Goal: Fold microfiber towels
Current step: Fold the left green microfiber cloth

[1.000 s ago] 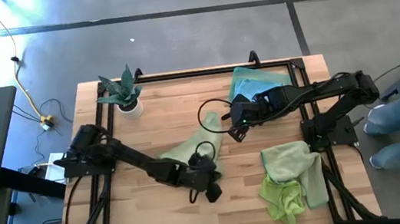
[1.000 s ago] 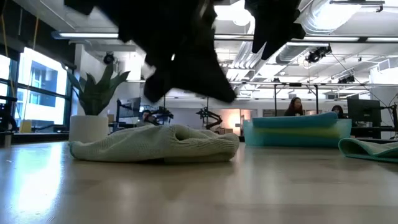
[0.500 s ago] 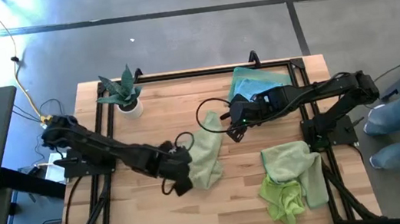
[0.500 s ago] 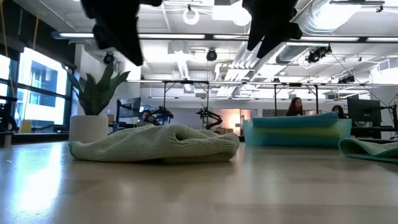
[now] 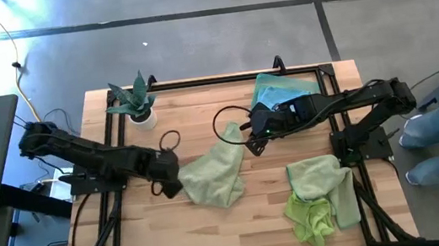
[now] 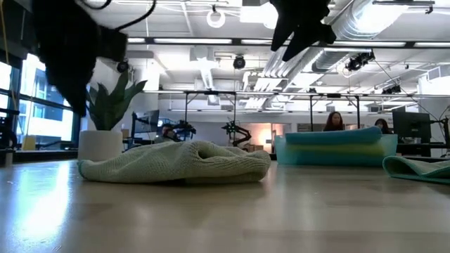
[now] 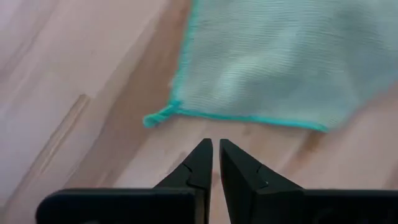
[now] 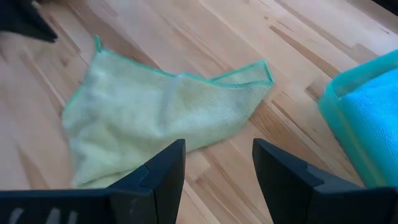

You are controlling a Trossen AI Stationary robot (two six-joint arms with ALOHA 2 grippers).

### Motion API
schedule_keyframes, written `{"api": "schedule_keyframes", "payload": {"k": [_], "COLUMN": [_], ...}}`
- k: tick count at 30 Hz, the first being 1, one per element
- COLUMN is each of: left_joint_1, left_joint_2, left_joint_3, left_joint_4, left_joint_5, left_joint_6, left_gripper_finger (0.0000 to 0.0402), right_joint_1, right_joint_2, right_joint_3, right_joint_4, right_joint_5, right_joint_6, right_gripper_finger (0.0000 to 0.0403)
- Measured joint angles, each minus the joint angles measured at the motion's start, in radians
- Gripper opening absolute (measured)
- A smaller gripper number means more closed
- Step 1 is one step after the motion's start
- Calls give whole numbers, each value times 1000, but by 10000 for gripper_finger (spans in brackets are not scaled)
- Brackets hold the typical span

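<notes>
The pale green towel (image 5: 214, 175) lies loosely crumpled at centre frame in the high view, with bare wood on all sides. It reads as light, limp cloth that will drape and slide rather than hold a crease; a pinch at a hemmed corner is judged the soundest hold, since a grab at the bunched middle would likely lift several layers at once. In the left wrist view the teal-stitched edge and one corner (image 7: 157, 117) lie flat on the wood, just ahead of the fingertips. The left gripper (image 5: 170, 184), at the towel's left edge in the high view, has its jaws nearly together and holds nothing. The right gripper (image 5: 248, 133) hangs just beyond the towel's upper-right corner, jaws well apart and empty; its wrist view looks down on the same cloth (image 8: 163, 118). Folded blue towels (image 5: 283, 90) sit stacked at upper centre-right, close behind the right gripper. A heap of green towels (image 5: 321, 195) occupies the lower right. The potted plant (image 5: 137, 101) stands upper left, clear of the work. Open tabletop (image 5: 250, 229) below the towel offers the best room for spreading.
</notes>
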Motion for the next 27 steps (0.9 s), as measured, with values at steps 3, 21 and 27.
{"api": "schedule_keyframes", "payload": {"k": [3, 21, 27], "left_joint_1": [19, 15, 34], "left_joint_2": [-103, -432, -436], "left_joint_3": [-110, -391, -395], "left_joint_4": [23, 368, 345], "left_joint_5": [-5, -31, -66], "left_joint_6": [-40, -108, -179], "left_gripper_finger": [21, 34, 96], "right_joint_1": [0, 0, 0], "right_joint_2": [0, 0, 0], "right_joint_3": [0, 0, 0], "right_joint_4": [18, 100, 124], "right_joint_5": [0, -1, -1], "right_joint_6": [0, 0, 0], "right_gripper_finger": [179, 179, 179]}}
